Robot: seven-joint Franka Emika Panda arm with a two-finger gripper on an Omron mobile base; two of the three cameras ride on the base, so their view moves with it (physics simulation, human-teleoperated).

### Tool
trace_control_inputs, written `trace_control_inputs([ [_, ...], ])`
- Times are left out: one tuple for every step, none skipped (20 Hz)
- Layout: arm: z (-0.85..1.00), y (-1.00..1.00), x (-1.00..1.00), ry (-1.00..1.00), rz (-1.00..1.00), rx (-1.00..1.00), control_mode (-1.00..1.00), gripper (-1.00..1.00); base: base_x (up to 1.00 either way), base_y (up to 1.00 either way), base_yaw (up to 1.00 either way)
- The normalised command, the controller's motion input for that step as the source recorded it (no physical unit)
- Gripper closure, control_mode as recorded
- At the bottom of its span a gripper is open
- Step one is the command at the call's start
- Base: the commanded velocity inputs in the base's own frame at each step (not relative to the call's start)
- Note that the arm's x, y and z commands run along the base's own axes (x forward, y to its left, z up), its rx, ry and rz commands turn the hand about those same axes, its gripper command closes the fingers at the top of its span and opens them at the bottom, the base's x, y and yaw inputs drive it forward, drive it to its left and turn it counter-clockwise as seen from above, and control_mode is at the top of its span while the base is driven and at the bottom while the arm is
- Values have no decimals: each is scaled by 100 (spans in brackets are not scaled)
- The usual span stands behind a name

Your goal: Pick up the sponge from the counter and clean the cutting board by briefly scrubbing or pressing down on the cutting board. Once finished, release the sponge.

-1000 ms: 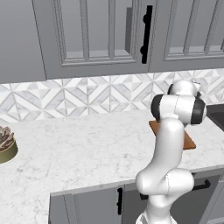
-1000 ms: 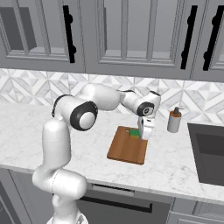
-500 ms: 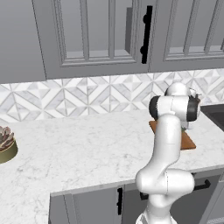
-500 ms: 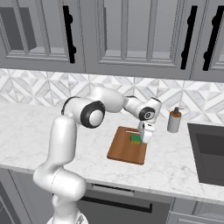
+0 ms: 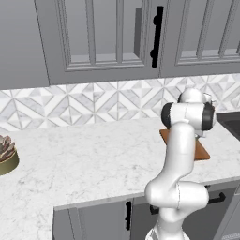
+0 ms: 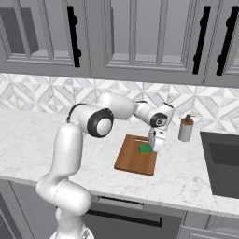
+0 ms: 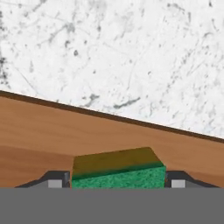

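The reddish-brown cutting board (image 6: 133, 158) lies on the white marble counter (image 6: 37, 135). My gripper (image 6: 150, 147) points down over the board's right part, shut on the sponge (image 6: 145, 149). In the hand view the sponge (image 7: 117, 168), green with a yellow layer, sits clamped between the two fingertips (image 7: 54, 180), low over the cutting board (image 7: 52, 131), with the counter (image 7: 131, 52) beyond the board's dark edge. I cannot tell whether the sponge touches the wood. In the left base view my arm hides most of the cutting board (image 5: 202, 151).
A grey soap dispenser (image 6: 186, 129) stands just right of the board by the backsplash. A dark sink (image 6: 225, 168) is set into the counter further right. A potted succulent (image 5: 5, 153) sits at the counter's far left.
The gripper has lowered the sponge toward the board and carried it slightly right. The arm's elbow has swung along with it.
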Motion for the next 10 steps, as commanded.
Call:
trace_control_inputs([
  [5,0,-3,-4,0,0,-100,-100,0,0,0],
  [6,0,-6,-4,0,0,-100,-100,0,0,0],
  [19,0,-14,-6,0,0,-100,-100,0,0,0],
  [24,0,-12,-6,0,0,-100,-100,0,0,0],
  [33,0,-26,-11,0,0,-100,-100,0,0,0],
  [58,0,-36,-11,0,0,-100,-100,0,0,0],
  [63,0,-54,-16,0,0,-100,-100,0,0,0],
  [72,0,-65,-27,0,0,-100,-100,0,0,0],
  [74,0,-66,-31,0,0,-100,-100,0,0,0],
  [66,2,-74,-39,0,0,-100,-100,0,0,0],
])
